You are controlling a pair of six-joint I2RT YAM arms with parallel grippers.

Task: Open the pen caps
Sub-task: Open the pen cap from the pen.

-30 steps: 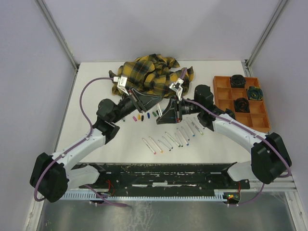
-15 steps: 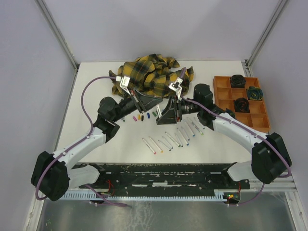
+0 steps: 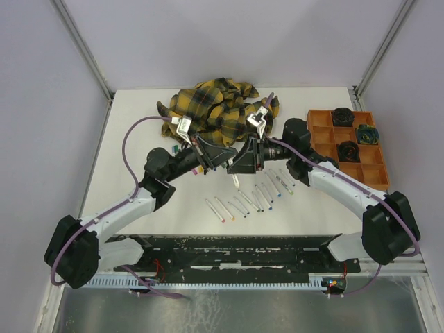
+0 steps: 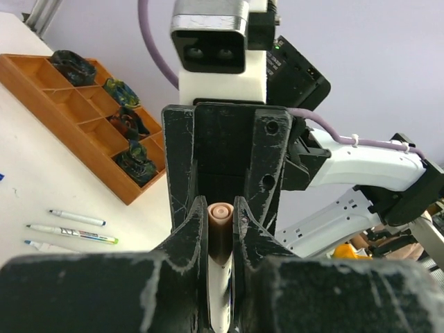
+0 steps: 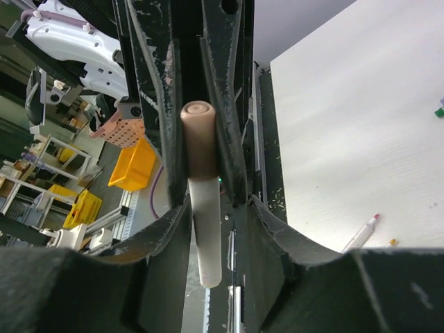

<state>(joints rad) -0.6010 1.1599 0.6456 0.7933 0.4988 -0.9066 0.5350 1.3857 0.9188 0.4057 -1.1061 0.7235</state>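
Right now we have one pen (image 5: 205, 236) held clear of the table (image 3: 132, 152). It lies roughly level between the two grippers, which meet nose to nose in front of the plaid cloth (image 3: 215, 107). Its brown cap (image 4: 220, 229) is on at the back end, and the white barrel points to the front with its front end free.

The left gripper (image 3: 223, 157) is clamped tight on this pen. The right gripper (image 3: 238, 165) also has a finger on either side of it, but they stand just clear. The left claw has the cap and the right is at the barrel, since both wrist views show the cap between the left gripper's fingers. The other pens (image 3: 253, 198) lie in a loose row on the table nearer the arm bases.

We judge the pen light and stiff, and its smooth plastic likely to slip or twist in hard fingers. The cap is short and probably a snug push fit. So we want one claw squarely on the cap, the other on the barrel just beside the seam, and a straight pull along the pen. A skewed pull could flick the cap away.
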